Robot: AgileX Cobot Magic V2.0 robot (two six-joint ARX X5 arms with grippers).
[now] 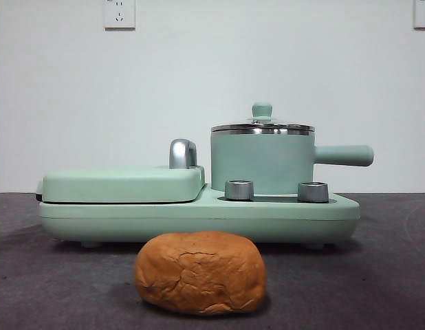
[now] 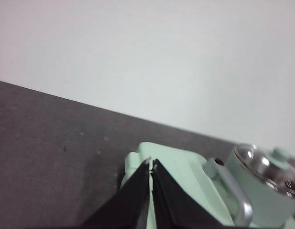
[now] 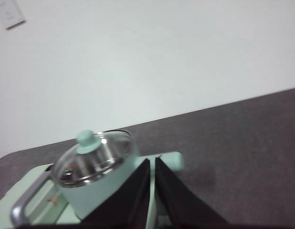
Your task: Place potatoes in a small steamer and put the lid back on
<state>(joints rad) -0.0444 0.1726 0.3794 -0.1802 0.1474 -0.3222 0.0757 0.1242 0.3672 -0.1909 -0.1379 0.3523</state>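
Observation:
The orange-brown cracked bread loaf point(image 1: 200, 272) lies on the dark table in front of the mint-green cooker. The small steamer pot point(image 1: 262, 163) stands on the cooker's right side, its handle pointing right. The glass lid point(image 1: 262, 127) with its mint knob point(image 1: 262, 109) sits on the pot. The pot and lid also show in the left wrist view point(image 2: 262, 183) and the right wrist view point(image 3: 97, 160). My left gripper point(image 2: 151, 164) is shut and empty, held back above the griddle side. My right gripper point(image 3: 152, 162) is shut and empty, held back near the pot. Neither arm shows in the front view.
The flat griddle cover point(image 1: 123, 184) with a chrome handle point(image 1: 182, 154) lies on the cooker's left side. Two steel dials point(image 1: 238, 190) sit on the cooker base point(image 1: 199, 216). A white wall with sockets stands behind.

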